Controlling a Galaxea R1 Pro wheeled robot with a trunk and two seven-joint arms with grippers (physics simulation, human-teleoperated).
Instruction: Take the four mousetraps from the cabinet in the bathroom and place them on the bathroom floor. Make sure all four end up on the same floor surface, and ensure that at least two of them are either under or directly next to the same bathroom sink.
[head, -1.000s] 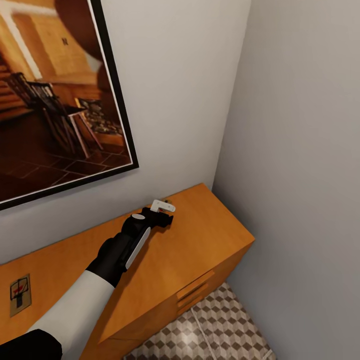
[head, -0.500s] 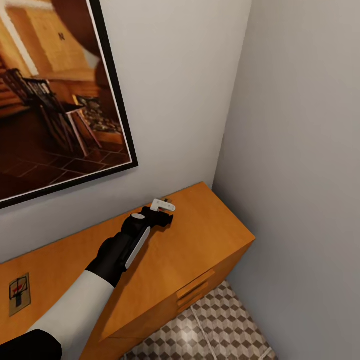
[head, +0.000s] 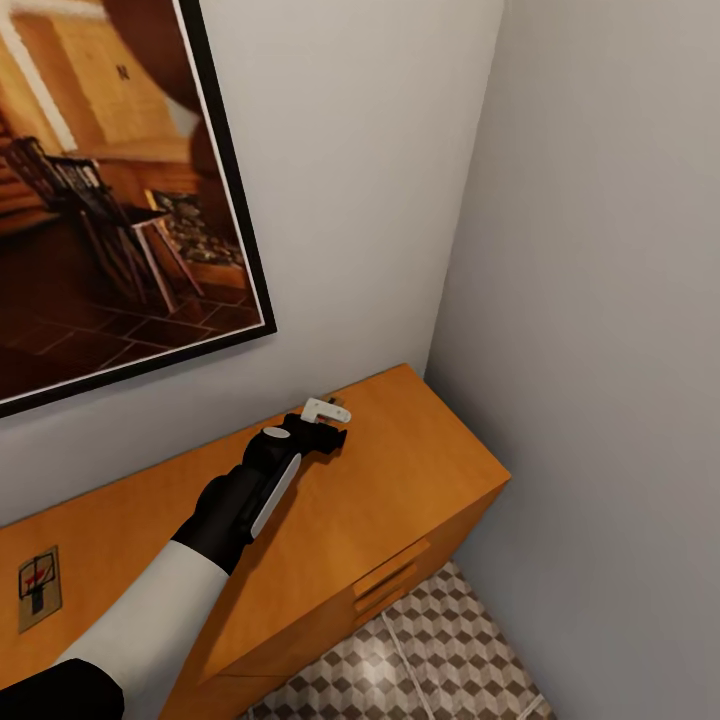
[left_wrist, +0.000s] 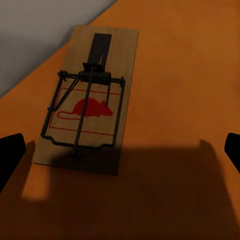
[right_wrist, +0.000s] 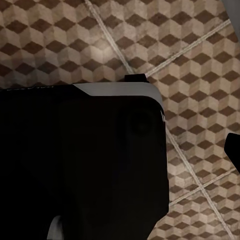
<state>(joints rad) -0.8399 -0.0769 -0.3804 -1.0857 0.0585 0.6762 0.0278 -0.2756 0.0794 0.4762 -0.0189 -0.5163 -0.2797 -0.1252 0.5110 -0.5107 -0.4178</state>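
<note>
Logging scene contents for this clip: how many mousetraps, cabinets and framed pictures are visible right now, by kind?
Mousetraps: 2, one at the cabinet top's left end, one just ahead of the left tool
Cabinets: 1
Framed pictures: 1
Total: 4

Second mousetrap (head: 40, 588) close to head view's left edge; left hand (head: 335, 415) covering the near mousetrap (left_wrist: 87, 97).

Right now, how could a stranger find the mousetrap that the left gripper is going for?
Find the orange cabinet in the corner. The left gripper hangs over the mousetrap, close to the wall. The other mousetrap lies far along the top, away from the corner.
</note>
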